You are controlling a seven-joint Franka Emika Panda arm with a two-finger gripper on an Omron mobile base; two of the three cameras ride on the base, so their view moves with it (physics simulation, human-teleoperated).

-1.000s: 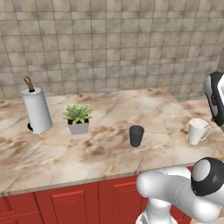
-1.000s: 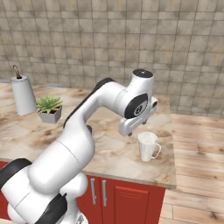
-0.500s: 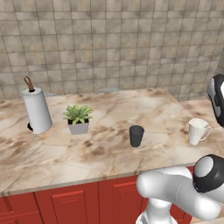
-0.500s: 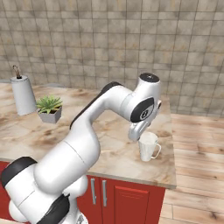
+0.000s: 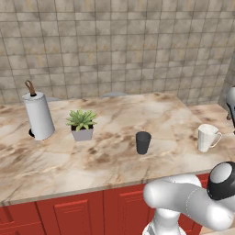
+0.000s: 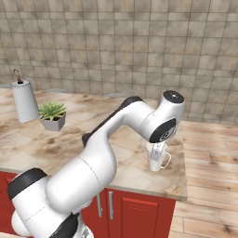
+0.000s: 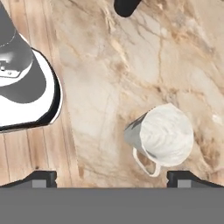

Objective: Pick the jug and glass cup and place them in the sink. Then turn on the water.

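Because the jug (image 7: 164,136) stands upright near the worktop's (image 5: 105,156) right edge, we hold the hand (image 7: 111,177) above it, jaws fully open for descent.

The pale whitish handled jug (image 5: 208,137) stands alone near the right end of the marbled bench (image 5: 110,156), with bare surface all round it. The small dark tapered tumbler (image 5: 142,142) stands well apart to its left. The potted green plant (image 5: 82,124) and the white paper-towel roll (image 5: 38,115) stand farther left. In the hand view, the open tool (image 7: 111,178) is seen just above the jug (image 7: 164,139), with nothing between.
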